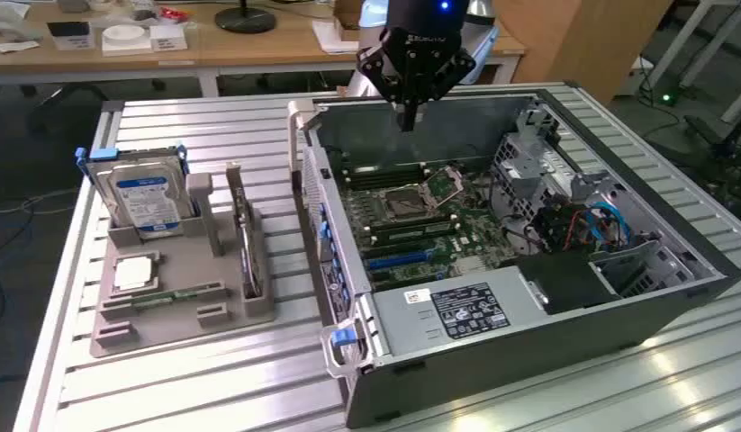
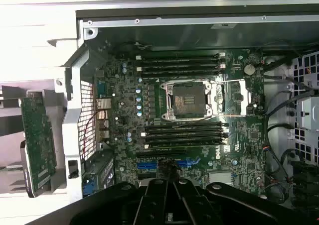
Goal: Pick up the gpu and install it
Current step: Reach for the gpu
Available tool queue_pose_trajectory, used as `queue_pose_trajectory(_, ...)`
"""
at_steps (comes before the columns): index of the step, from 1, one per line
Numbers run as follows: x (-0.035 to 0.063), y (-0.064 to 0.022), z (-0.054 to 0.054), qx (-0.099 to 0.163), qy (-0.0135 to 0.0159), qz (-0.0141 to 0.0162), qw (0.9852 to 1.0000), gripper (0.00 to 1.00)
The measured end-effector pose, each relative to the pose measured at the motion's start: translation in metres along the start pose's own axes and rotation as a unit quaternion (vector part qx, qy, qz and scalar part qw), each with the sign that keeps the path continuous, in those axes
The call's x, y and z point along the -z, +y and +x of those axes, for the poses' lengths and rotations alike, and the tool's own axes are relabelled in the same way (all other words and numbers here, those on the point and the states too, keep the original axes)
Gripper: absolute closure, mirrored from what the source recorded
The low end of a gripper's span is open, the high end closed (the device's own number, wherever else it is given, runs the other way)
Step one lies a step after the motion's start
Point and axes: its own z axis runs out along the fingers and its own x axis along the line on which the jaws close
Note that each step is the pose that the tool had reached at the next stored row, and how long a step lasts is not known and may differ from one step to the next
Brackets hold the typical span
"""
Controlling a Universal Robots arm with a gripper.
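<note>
The gpu (image 1: 245, 241) stands on edge in a slot of the grey holder (image 1: 184, 310), on the exterior view's left of the open computer case (image 1: 527, 306). In the wrist view the gpu (image 2: 39, 140) shows its green board face outside the case wall. My gripper (image 1: 408, 119) hangs over the far end of the case, well away from the gpu, shut with nothing in it. Its dark fingers (image 2: 160, 195) meet above the motherboard (image 2: 119, 105), near the blue expansion slots (image 2: 149, 164).
A silver hard drive (image 1: 142, 198) with a blue-white label stands at the holder's far end. A narrow RAM strip (image 1: 166, 295) and a white square chip (image 1: 135, 272) lie in it. Drive cages and cables (image 1: 586, 216) crowd the case's right side. A desk (image 1: 166, 45) stands behind.
</note>
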Motion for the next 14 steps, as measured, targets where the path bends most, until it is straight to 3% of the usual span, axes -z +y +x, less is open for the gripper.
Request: queue_pose_trajectory(14,0.0002,-0.0006,0.0079,0.0,0.0,0.0,1.0,0.9)
